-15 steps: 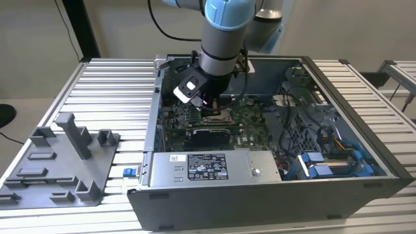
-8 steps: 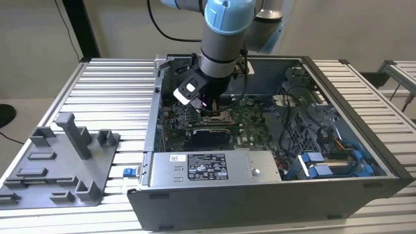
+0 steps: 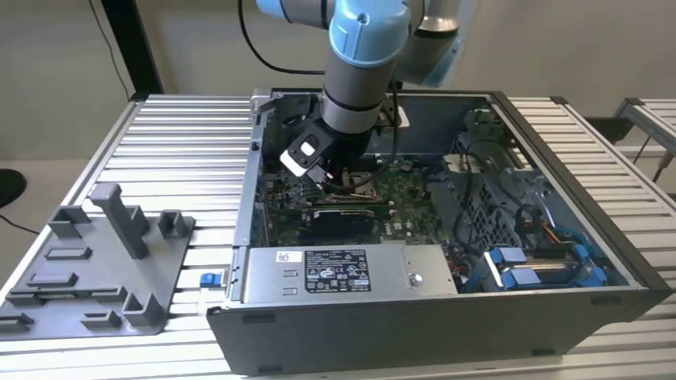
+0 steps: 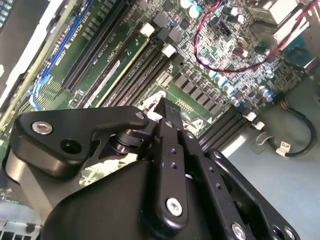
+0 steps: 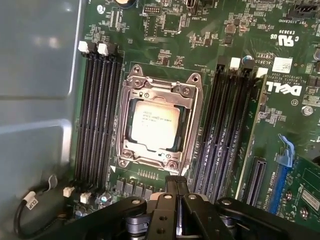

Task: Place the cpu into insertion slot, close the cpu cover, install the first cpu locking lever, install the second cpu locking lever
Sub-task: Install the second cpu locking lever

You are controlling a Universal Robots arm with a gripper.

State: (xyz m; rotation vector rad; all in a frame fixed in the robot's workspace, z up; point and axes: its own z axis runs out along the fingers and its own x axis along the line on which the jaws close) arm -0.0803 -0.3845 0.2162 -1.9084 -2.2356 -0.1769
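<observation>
In the first wrist view the cpu [image 5: 155, 125] lies flat in the insertion slot [image 5: 126, 131] on the green motherboard, silver face up. The cpu cover [image 5: 161, 90] is folded down over it, framing its edges. Thin metal levers [image 5: 122, 120] lie along the sides of the frame; whether they are hooked I cannot tell. My gripper [image 5: 176, 180] hovers just off one edge of the socket, fingers pressed together with nothing between them. In the second wrist view the black gripper [image 4: 165, 106] points at the board. In the exterior view the gripper [image 3: 340, 179] reaches down inside the open grey case.
Long black memory slots [image 5: 97, 115] flank the socket on both sides [image 5: 225, 130]. The case walls [image 3: 252, 182], a power supply [image 3: 338, 273], blue drive bays [image 3: 539, 265] and loose cables [image 4: 295, 142] crowd the inside. A grey fixture [image 3: 95, 269] sits on the table at the exterior view's left.
</observation>
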